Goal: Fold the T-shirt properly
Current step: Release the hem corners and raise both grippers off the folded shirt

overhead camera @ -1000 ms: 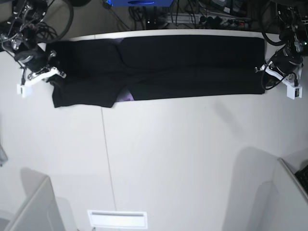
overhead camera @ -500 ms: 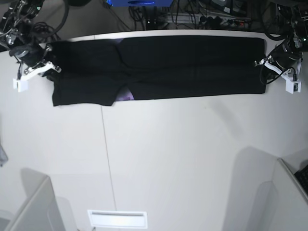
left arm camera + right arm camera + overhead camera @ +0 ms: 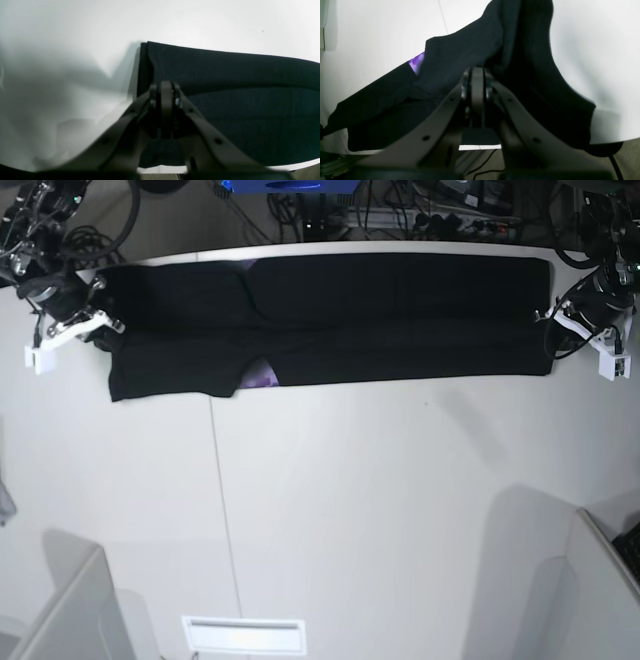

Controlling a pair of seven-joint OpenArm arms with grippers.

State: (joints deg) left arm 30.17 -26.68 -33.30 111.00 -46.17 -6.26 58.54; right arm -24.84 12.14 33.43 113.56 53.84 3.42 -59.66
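We see the T-shirt point(image 3: 330, 320) stretched out as a long black band along the far edge of the white table point(image 3: 400, 510), folded lengthwise so that a crease runs along its middle. Taking the shirt as our landmark, the right gripper point(image 3: 108, 323) sits at its end on the base view's left, and the left gripper point(image 3: 546, 318) at the opposite end, on that view's right. On the shirt's near edge, closer to the right gripper's end, a small patch of purple print point(image 3: 263, 377) peeks out from under a fold; the right wrist view shows the same purple sliver point(image 3: 417, 63) between two black layers. In that view the right gripper point(image 3: 477, 72) has its jaws pressed together, with dark cloth bunched right around the tips, but we cannot tell whether any fabric is pinched between them. In the left wrist view the left gripper point(image 3: 166, 86) is likewise closed, its tips over the shirt's point(image 3: 237, 105) end edge, just inside the corner; whether it holds cloth we cannot tell. Beyond the shirt's far side, cables point(image 3: 420, 210) clutter the floor behind the table.
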